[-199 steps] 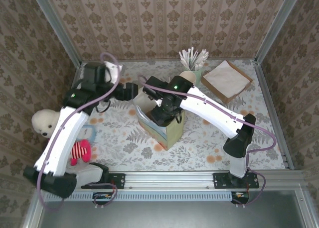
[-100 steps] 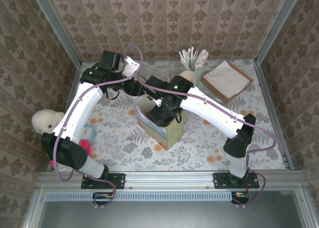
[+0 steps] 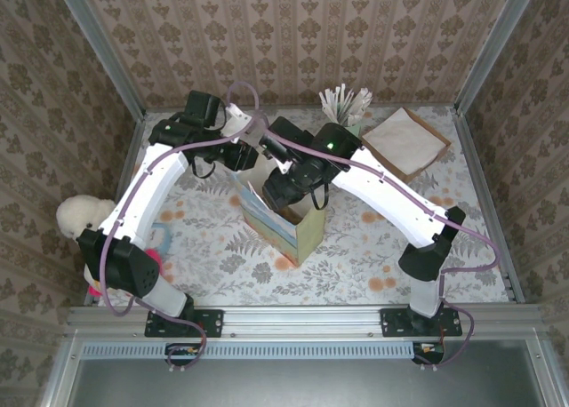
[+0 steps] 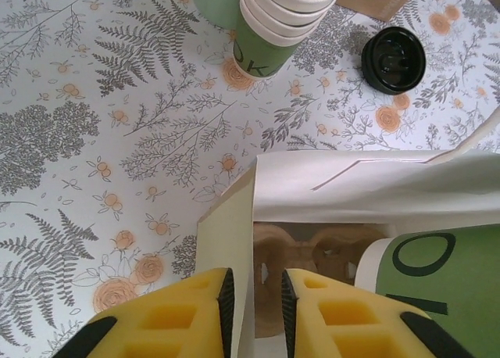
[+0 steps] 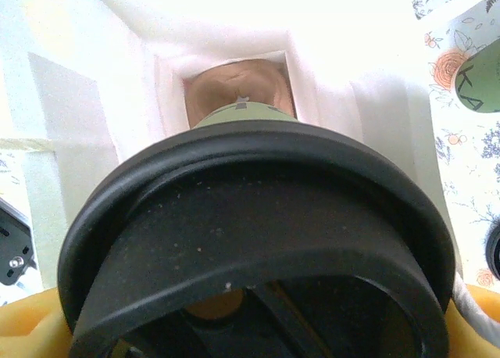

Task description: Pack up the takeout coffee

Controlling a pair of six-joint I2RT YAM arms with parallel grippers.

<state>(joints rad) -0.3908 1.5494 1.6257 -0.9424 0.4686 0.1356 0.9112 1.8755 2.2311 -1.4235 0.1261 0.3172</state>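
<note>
My right pincer [image 5: 250,327] holds the takeout coffee [image 5: 258,241] over the mouth of the bag [image 4: 351,190], mid-surface. The left pincer [image 4: 255,295], narrow, straddles its far-left rim; I can't tell if it pinches. I'd lower straight into the cardboard carrier [image 4: 312,245], mouth spread.

Now left fingers [image 4: 195,311] at bag [image 4: 351,190], closing astride its rim.

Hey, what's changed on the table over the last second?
The left claw swung in to the paper bag and narrowed astride its rim. The right claw still holds the takeout coffee in the bag's mouth. The napkin tray and plush toy stayed put.
</note>
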